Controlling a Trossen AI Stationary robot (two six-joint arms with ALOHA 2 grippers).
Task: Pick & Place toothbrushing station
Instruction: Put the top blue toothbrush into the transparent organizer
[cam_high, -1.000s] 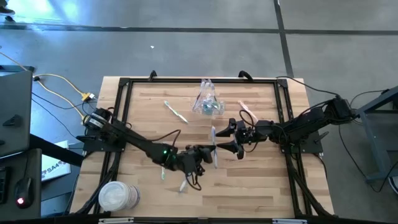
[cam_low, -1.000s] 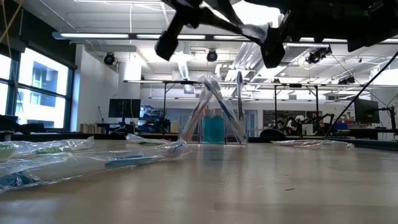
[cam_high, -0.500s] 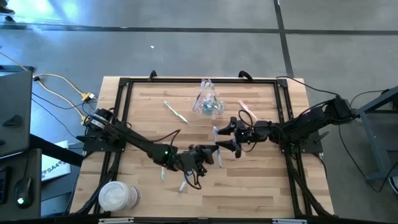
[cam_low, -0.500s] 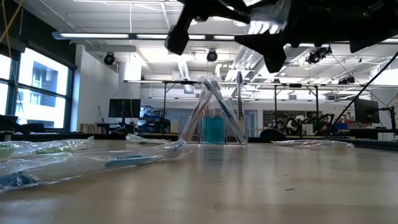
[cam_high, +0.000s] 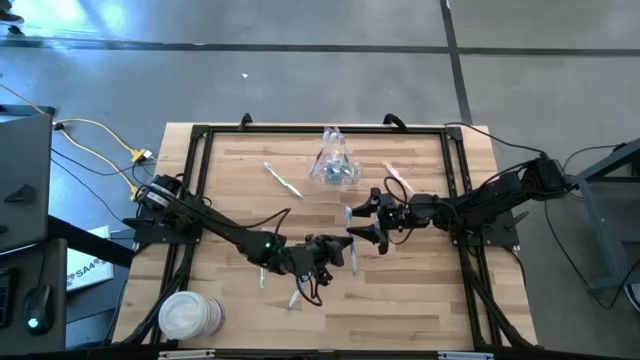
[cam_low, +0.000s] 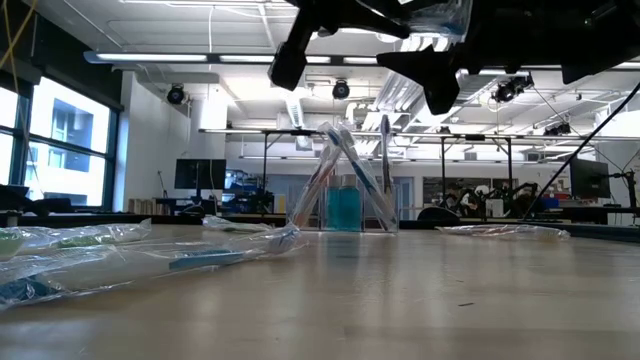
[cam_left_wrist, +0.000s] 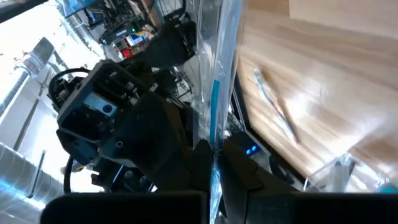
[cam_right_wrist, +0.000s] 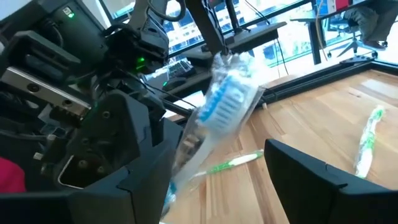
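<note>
— So, what sits around the cup (cam_high: 331, 168) just now?

— Plenty. My left claw (cam_high: 338, 251) is nearer me than the cup, pressed together on a wrapped blue brush (cam_high: 350, 245), held off the table (cam_high: 420, 300). My right claw (cam_high: 366, 220) hangs between that brush and the cup, fingers spread, the brush's bristle end standing in their gap with nothing touching that I can make out.

— Anything in the way?

— My two arms crowd the middle, so the path from the brush to the cup passes my right fingers. Loose brushes lie about: a green one (cam_high: 281, 179) beside the cup toward my left arm, a pink one (cam_high: 399, 181) on the cup's other side, another green one (cam_high: 263, 277) under my left arm. A white-lidded round tub stands well apart from the cup, at the near corner on my left.

— Any writing?

— Off the table near my left arm's base lies a sheet (cam_high: 88, 267) with letters I read as "SA4"; I can't be sure.

— And inside the cup?

— Several brushes lean upright in it, blue and pink among them, seen low across the table.
</note>
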